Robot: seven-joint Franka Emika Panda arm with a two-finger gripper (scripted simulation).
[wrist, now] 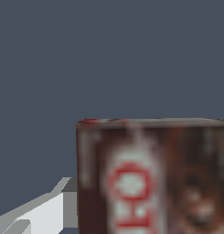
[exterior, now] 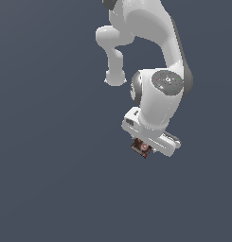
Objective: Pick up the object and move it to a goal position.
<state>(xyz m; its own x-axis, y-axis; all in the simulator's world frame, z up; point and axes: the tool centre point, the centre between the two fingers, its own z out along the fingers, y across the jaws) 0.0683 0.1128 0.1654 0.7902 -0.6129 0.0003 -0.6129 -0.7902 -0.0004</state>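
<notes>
Open dark blue-grey space lies on every side of the gripper (exterior: 147, 147) in the exterior view, with no obstacle standing anywhere. In the wrist view the box (wrist: 152, 178) blocks much of the sight ahead.

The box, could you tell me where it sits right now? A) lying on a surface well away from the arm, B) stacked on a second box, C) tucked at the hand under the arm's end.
C: in the exterior view the box sits right at the hand, and it fills the lower right of the wrist view.
</notes>
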